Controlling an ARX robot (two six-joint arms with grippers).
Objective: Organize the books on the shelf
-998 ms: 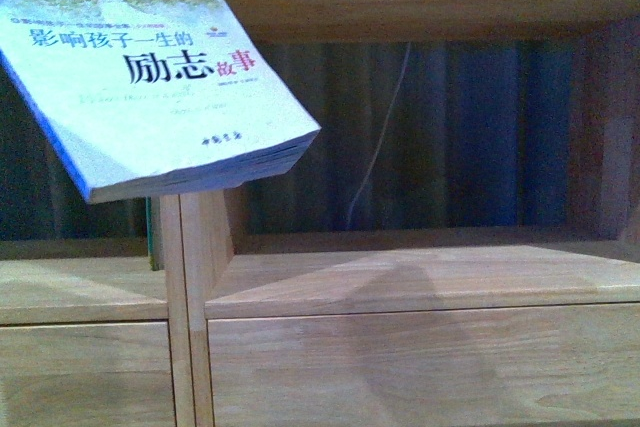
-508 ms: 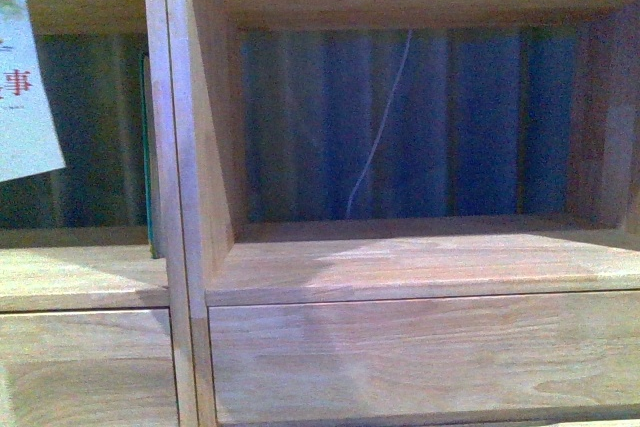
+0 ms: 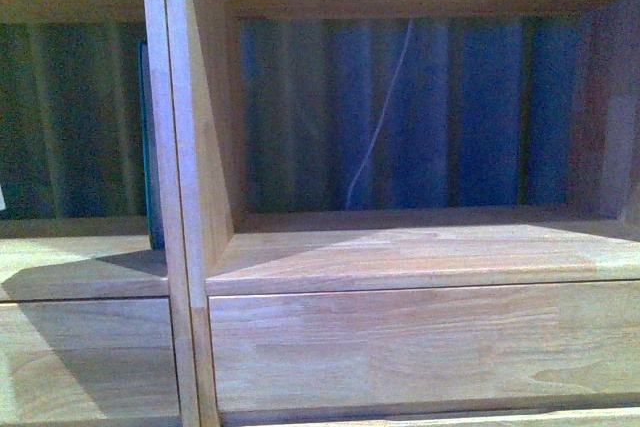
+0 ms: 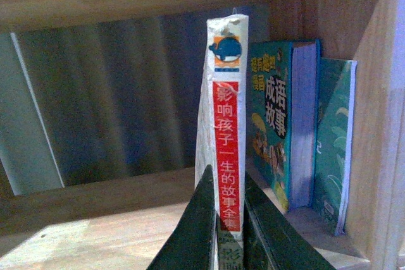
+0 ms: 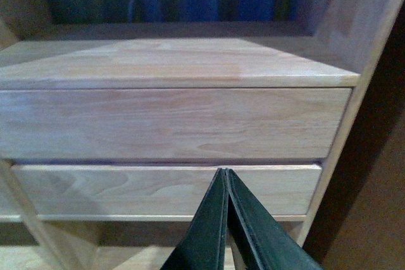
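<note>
**Mia:** Where is the book (image 4: 228, 143)? I can't find it in the front view.

**Tom:** It is gone from that view. In the picture from one second ago it hangs tilted across the top left corner, with its cover toward us. Half a second ago only a thin slice shows at the left edge.

**Mia:** So where is it now?

**Tom:** Look at the left wrist view. It stands straight up inside the left box of the shelf (image 3: 400, 257), red spine facing out. The left gripper (image 4: 228, 175) pinches it tight near the bottom, one finger on each side.

**Mia:** Is it by the other books?

**Tom:** Yes. A teal book (image 4: 278, 124) stands just beside it. A thin green book (image 4: 332, 143) stands past that, by the wooden divider (image 3: 175, 147). I can't tell if the held book touches the teal one.

**Mia:** Does it sit on the board?

**Tom:** I can't tell. The gripper hides its bottom edge.

**Mia:** And the other arm?

**Tom:** The right gripper (image 5: 226, 172) is squeezed closed with nothing in it. It hangs in front of a drawer front (image 5: 177, 121).

**Mia:** Is the job nearly done?

**Tom:** For this book, I think so. It is upright and lined up with the others. It looks like it needs setting down and letting go.
</note>
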